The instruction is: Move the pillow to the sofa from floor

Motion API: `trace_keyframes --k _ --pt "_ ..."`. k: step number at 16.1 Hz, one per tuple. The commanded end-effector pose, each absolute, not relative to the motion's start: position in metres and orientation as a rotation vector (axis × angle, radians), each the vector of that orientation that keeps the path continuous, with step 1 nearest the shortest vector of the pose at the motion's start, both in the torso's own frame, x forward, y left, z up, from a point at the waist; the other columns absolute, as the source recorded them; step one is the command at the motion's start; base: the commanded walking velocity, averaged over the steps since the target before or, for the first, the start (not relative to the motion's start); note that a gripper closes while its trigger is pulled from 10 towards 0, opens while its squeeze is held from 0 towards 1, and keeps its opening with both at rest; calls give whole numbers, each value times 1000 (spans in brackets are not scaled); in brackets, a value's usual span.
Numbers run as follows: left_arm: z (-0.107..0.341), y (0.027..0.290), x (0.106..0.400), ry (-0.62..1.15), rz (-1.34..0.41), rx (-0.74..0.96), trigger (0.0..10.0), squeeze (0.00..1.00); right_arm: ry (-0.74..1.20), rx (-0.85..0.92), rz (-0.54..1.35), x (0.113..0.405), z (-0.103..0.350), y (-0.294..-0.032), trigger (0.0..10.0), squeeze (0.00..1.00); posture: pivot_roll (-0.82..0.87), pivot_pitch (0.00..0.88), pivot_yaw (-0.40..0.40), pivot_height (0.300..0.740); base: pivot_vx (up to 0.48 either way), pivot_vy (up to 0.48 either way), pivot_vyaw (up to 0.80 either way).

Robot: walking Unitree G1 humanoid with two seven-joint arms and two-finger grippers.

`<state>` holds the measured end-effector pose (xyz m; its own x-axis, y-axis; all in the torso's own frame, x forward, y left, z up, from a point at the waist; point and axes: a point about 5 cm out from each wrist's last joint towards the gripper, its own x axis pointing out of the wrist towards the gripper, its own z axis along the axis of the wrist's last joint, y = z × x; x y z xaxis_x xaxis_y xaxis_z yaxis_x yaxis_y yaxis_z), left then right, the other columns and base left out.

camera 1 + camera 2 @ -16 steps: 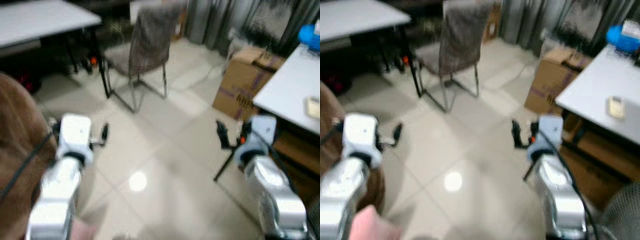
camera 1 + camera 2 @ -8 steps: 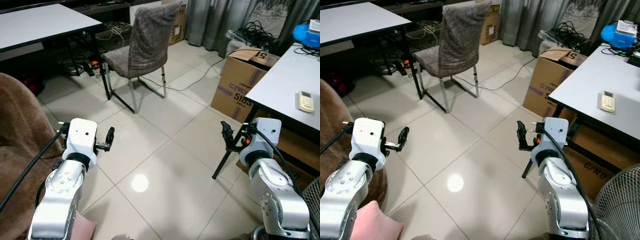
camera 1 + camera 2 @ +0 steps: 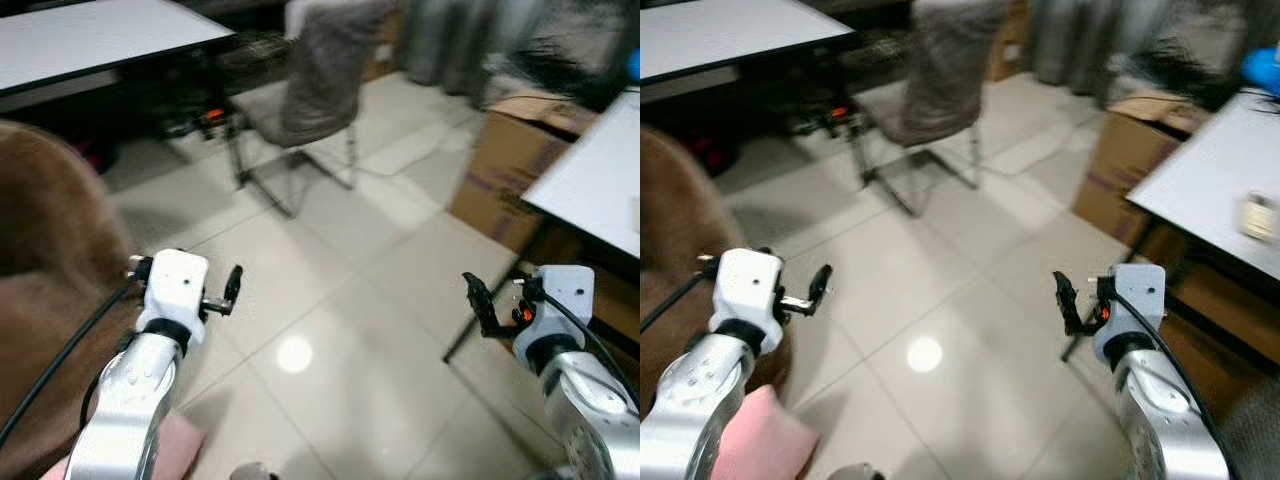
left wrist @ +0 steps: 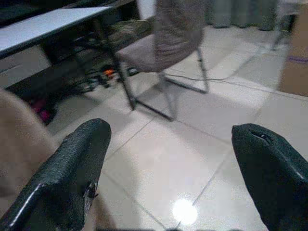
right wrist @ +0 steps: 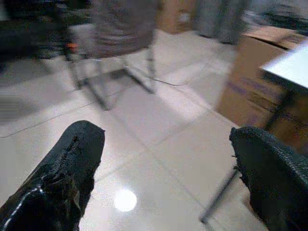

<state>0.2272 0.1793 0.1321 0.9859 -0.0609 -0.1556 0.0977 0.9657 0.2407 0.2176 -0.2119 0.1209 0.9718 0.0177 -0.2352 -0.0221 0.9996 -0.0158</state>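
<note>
The pink pillow (image 3: pixel 762 441) lies on the tiled floor at the bottom left, beside and partly under my left arm. The brown sofa (image 3: pixel 50 270) rises along the left edge. My left gripper (image 3: pixel 233 284) is held out at mid height over the floor, just right of the sofa, its fingers (image 4: pixel 77 168) spread wide and empty. My right gripper (image 3: pixel 478 301) hovers over the tiles on the right, also open with nothing in it (image 5: pixel 166 144). Both are well above the pillow and apart from it.
A grey fabric chair (image 3: pixel 320 90) on metal legs stands ahead, next to a white desk (image 3: pixel 110 40) with cables under it. A cardboard box (image 3: pixel 510 150) and a second white table (image 3: pixel 600 190) flank the right. Bare glossy tiles (image 3: pixel 330 300) lie between my arms.
The whole picture has shifted rightward and gone blurry, so the camera has turned left; more sofa and pillow show. Both arms keep their pose with open fingers.
</note>
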Motion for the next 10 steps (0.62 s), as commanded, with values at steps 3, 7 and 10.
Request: trace_keyframes --k 3,7,10 --pt "131 177 217 132 -64 262 10000 0 275 6 13 210 113 -222 10000 0 29 0 -49 740 0 0 800" --pt "119 181 227 172 -72 271 10000 0 241 6 1 222 116 -224 10000 0 26 0 -50 740 0 0 800" --pt "119 175 230 176 -105 237 10000 0 218 55 -36 221 114 -217 10000 0 1 0 20 740 0 0 800"
